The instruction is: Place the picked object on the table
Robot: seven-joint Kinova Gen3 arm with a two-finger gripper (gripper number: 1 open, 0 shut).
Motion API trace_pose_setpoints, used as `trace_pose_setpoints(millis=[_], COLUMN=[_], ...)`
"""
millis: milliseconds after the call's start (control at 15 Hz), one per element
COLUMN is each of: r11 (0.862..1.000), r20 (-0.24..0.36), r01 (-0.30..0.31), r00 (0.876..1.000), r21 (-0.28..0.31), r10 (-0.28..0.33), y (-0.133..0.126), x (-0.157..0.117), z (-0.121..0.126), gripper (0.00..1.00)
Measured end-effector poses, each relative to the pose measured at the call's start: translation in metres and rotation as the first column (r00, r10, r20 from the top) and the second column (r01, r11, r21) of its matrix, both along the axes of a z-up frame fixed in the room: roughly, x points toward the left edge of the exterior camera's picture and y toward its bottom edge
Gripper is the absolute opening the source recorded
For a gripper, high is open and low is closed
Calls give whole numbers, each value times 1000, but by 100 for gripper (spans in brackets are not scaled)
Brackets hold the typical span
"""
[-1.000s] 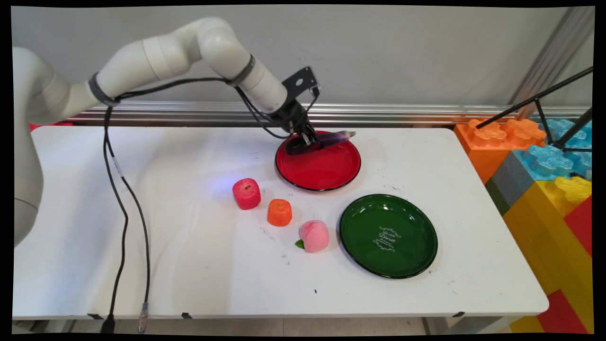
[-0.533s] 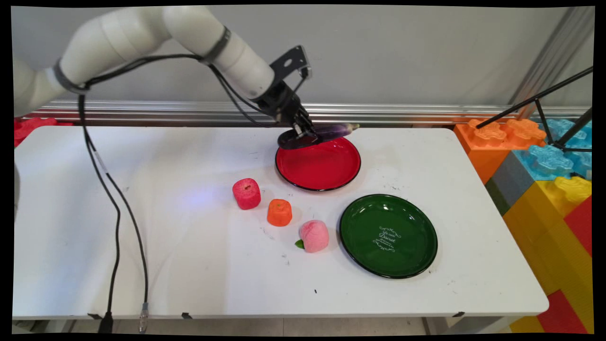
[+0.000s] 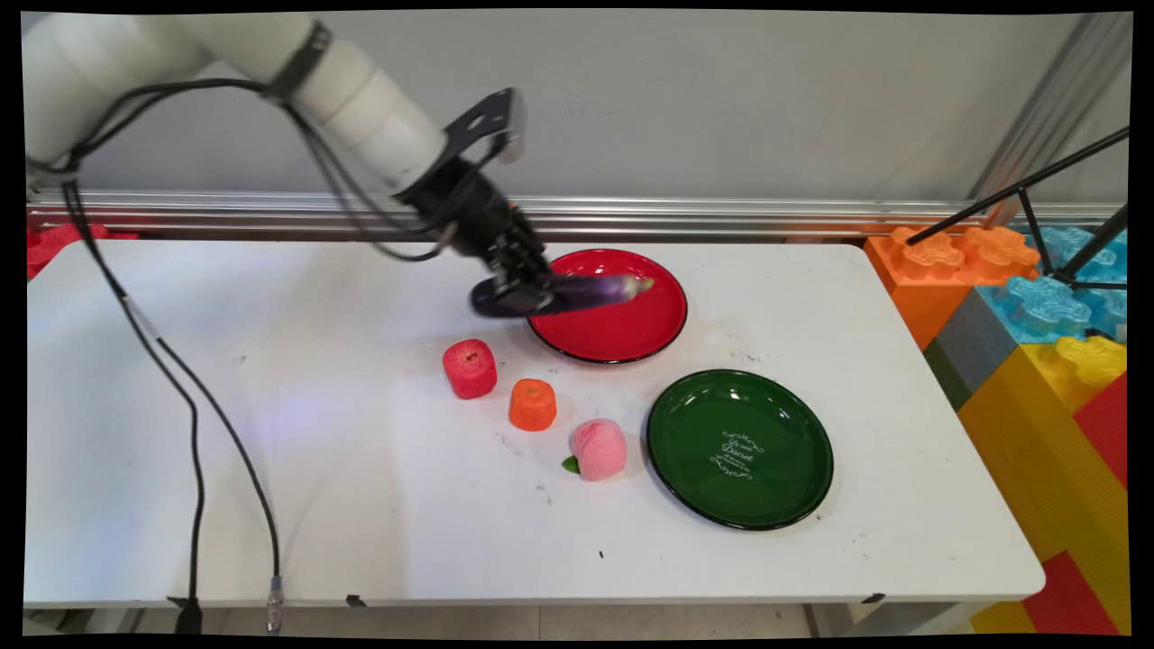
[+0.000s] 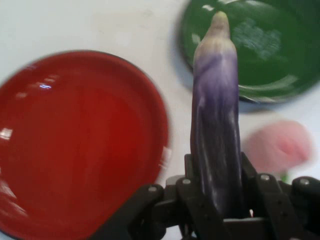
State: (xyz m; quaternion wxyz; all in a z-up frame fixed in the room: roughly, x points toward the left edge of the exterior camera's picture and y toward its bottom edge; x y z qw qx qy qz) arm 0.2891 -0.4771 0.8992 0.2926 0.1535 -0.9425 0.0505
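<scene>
- Purple and glossy, the eggplant (image 3: 577, 293) is clamped between the gripper (image 3: 525, 290) fingers, lifted off the table and held roughly level above the red plate's (image 3: 631, 332) 9 o'clock rim.
- The red plate holds nothing; the green plate (image 3: 739, 448), at its 4 o'clock, is bare apart from white lettering in its centre.
- The eggplant is long and slim, dark at the gripped end and fading to a pale tip (image 4: 218, 22) that points toward 3 o'clock.
- The white arm (image 3: 361, 99) slants down from 10 o'clock, black cables hanging from it.
- On the white table (image 3: 270, 451), a red fruit (image 3: 469, 368), an orange fruit (image 3: 532, 404) and a pink peach (image 3: 598, 448) form a diagonal row at the gripper's 6 o'clock.
</scene>
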Motion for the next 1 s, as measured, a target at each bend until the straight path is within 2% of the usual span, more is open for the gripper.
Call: trace_pose_setpoints(millis=[200, 467, 667, 1000], r11=[996, 981, 972, 955], r20=[12, 44, 69, 125], r01=[84, 173, 212, 277], r00=[996, 983, 973, 949], r21=[42, 83, 97, 105], r10=[-84, -177, -219, -289], y=[35, 70, 82, 93], x=[20, 46, 59, 75], z=[4, 0, -8, -36], gripper=[0, 0, 0, 0])
